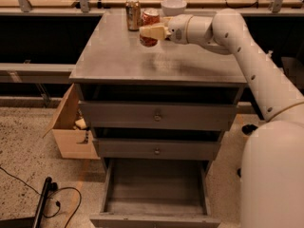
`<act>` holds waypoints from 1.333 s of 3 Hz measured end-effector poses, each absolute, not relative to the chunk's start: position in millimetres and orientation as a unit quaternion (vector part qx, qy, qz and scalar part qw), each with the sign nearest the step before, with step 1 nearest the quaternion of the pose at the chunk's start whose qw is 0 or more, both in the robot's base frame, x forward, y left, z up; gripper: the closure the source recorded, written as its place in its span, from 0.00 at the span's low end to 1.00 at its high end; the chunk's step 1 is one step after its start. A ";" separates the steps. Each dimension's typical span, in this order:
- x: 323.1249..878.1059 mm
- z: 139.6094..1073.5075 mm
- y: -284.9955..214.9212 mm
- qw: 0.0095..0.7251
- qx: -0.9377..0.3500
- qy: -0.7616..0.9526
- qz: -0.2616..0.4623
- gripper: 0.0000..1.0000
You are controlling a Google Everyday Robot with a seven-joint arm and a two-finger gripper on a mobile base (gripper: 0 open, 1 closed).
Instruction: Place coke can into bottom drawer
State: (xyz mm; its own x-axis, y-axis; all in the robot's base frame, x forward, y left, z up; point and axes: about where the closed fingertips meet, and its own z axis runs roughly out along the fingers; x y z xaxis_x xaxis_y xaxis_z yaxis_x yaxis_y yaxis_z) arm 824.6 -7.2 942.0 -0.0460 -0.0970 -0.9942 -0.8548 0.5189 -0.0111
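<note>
Evidently, the hand (149, 31) was clamped around the coke can (151, 17) at the rear of the table (156, 63). A darker can (133, 14) was found just beside it at 10 o'clock, a white bowl (173, 6) near at 1 o'clock. Well apart, at 6 o'clock, the bottom drawer (156, 194) was pulled open; a cardboard box (71, 132) was set at 8 o'clock.

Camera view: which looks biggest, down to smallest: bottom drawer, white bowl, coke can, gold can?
Largest first:
bottom drawer
coke can
white bowl and gold can: alike; the gripper, over the cabinet top, hides part of the coke can.
</note>
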 end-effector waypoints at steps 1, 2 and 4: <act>770.6 942.4 -35.3 0.561 -0.360 0.662 0.343 1.00; 709.7 924.9 -60.3 0.537 -0.360 0.679 0.348 1.00; 691.0 882.8 -52.8 0.503 -0.363 0.697 0.360 1.00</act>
State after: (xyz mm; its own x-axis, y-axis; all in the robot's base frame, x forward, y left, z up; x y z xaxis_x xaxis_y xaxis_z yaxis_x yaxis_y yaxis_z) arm 691.0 -52.8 882.8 -0.2306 -0.1439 -0.9624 -0.8675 0.4784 0.1363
